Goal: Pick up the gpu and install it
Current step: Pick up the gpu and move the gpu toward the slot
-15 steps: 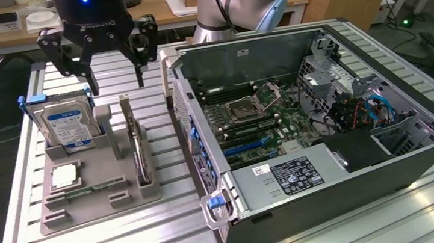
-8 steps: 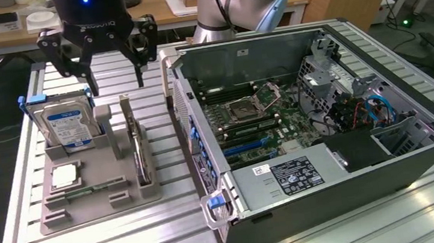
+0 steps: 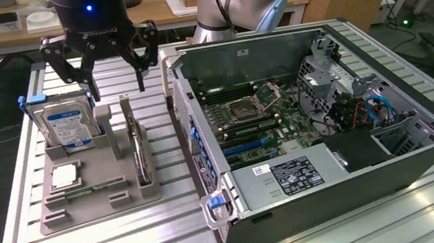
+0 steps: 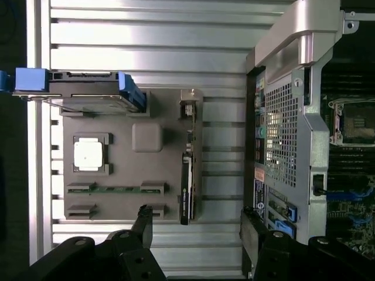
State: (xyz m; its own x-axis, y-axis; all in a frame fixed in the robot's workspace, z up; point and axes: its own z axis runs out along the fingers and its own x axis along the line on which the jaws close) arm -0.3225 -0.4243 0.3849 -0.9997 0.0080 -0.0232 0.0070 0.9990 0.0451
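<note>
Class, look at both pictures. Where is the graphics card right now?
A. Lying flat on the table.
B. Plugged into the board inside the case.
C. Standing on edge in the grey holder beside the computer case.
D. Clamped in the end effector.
C: the graphics card stands on its edge in a slot of the grey holder, while the end effector hangs open and empty above the holder.

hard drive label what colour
Blue and white, on the hard drive; clearest in the exterior view.
</note>
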